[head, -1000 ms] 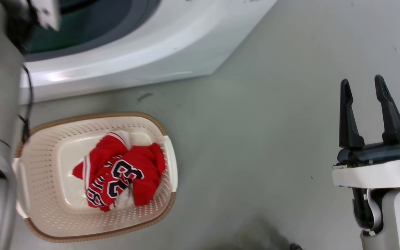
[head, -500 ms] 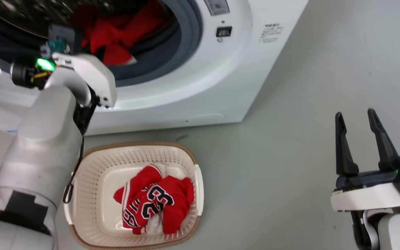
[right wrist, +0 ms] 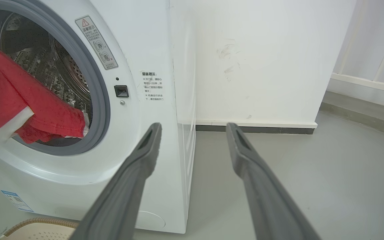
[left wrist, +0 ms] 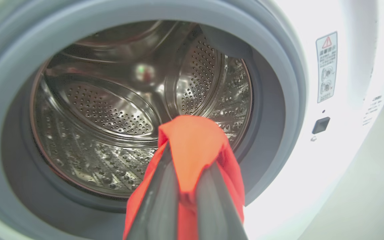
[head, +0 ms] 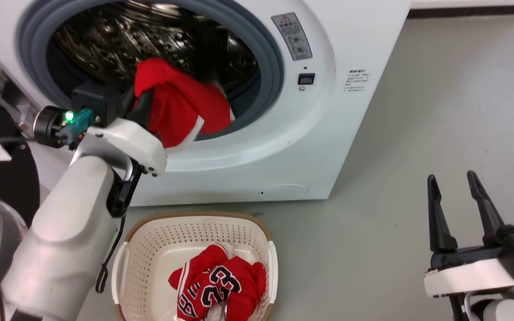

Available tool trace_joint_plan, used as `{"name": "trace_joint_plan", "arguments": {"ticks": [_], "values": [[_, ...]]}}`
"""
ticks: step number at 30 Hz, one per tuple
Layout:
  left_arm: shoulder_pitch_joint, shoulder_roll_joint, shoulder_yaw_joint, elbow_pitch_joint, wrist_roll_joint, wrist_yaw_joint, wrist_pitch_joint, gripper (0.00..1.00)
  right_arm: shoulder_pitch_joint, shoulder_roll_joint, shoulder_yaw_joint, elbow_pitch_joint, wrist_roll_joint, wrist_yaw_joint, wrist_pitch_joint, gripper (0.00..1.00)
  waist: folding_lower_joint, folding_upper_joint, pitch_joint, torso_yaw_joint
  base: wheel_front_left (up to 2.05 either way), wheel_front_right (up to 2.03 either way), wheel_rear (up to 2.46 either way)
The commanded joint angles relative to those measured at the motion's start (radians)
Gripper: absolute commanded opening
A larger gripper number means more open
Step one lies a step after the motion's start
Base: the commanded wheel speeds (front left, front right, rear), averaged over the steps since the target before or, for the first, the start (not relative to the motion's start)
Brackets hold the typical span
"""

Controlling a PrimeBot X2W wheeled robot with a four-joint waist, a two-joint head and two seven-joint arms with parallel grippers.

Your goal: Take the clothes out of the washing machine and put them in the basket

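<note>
Left gripper (head: 142,103): at the left of the head view, at the mouth of the porthole; its two dark fingers are closed tight on the plain red garment (head: 181,111).
Left wrist view: the fingers (left wrist: 160,196) rise from the bottom edge with a fold of the red garment (left wrist: 192,140) pinched between them and draped over their tips.
Plain red garment: hangs from that grip across the lower part of the porthole, half out over the grey gasket (head: 271,62); a white-trimmed edge points down toward the white front panel.
Washing machine (head: 328,133): fills the upper half of the head view, with the perforated steel drum (head: 150,40) behind the garment; a warning sticker (head: 292,35) sits to the right of the opening.
Door (head: 9,178): swung open at the left edge of the head view.
Basket (head: 159,249): on the grey floor (head: 417,111) at bottom centre, just in front of the machine.
Jersey (head: 221,290): crumpled inside the basket toward its right side, number 23 facing up.
Right gripper (head: 451,178): lower right of the head view, above bare floor, well apart from basket and machine; its fingers stand spread with nothing between them.
Right wrist view: the right gripper (right wrist: 193,128) points at the machine's right front corner (right wrist: 178,100); the red garment (right wrist: 8,96) shows at the left edge.
</note>
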Motion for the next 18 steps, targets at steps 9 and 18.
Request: {"name": "trace_joint_plan", "arguments": {"ticks": [9,18], "values": [[0.199,0.111,0.044,-0.441,0.0,0.117,0.045,0.0,0.048,0.0,0.006,0.005,-0.006,-0.001,-0.002,1.0,0.0002,-0.0001,-0.066,0.013,0.0,0.0,0.0],[0.351,0.217,0.086,-0.807,0.018,0.231,0.127,0.0,0.072,0.0,0.012,0.01,-0.002,-0.001,-0.002,1.0,0.0002,-0.0001,-0.095,0.014,0.0,0.0,0.0]]}}
